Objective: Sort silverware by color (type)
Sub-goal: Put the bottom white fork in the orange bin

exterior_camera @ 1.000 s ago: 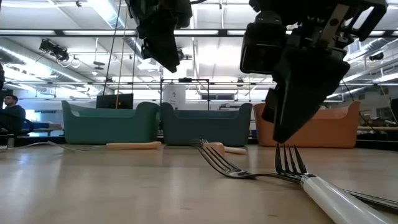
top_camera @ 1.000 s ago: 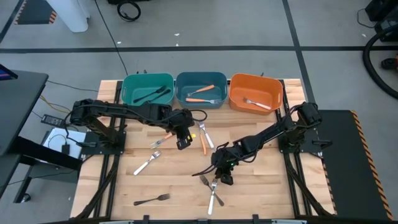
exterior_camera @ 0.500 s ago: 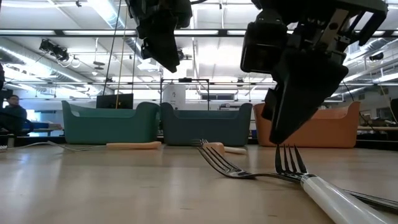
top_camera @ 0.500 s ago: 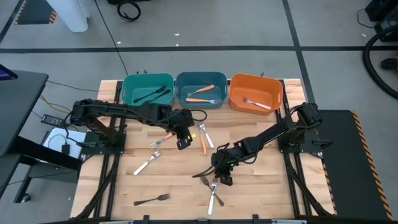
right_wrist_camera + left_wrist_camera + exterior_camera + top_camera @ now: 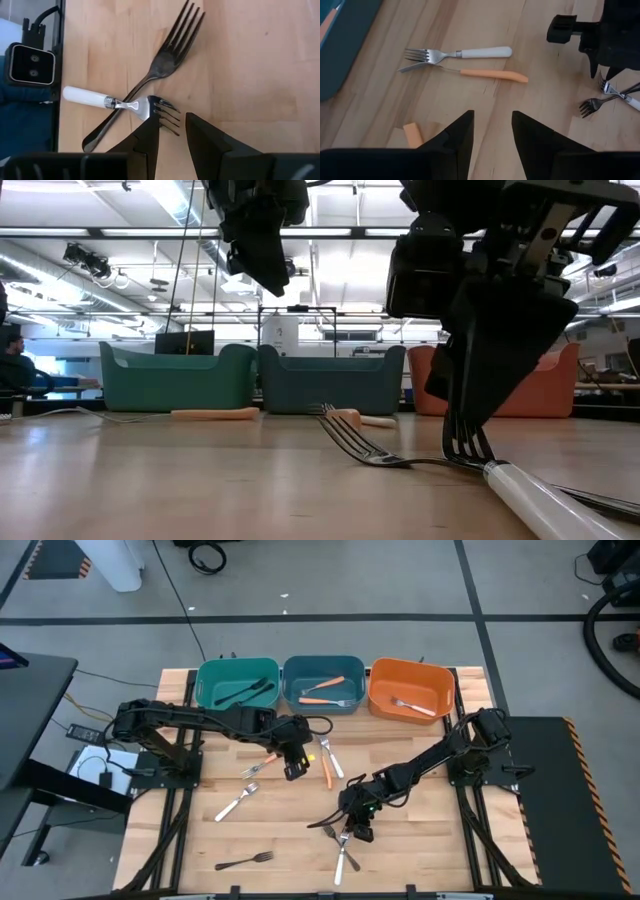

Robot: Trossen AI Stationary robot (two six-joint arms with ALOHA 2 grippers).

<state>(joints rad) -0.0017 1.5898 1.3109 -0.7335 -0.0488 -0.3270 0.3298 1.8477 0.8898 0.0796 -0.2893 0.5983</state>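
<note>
While the left gripper [image 5: 293,766] hovers open mid-table, the right gripper [image 5: 356,830] sits over crossed forks near the front edge. Low down, it meets the white-handled fork [image 5: 520,488]. Its wrist view shows jaws apart, straddling the tines to pinch.

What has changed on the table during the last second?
The right hand sank lower over the tines of the white-handled fork, open around them, not yet gripping it. The left hand stayed open above the table's middle. The black fork and the three bins kept their places.
</note>
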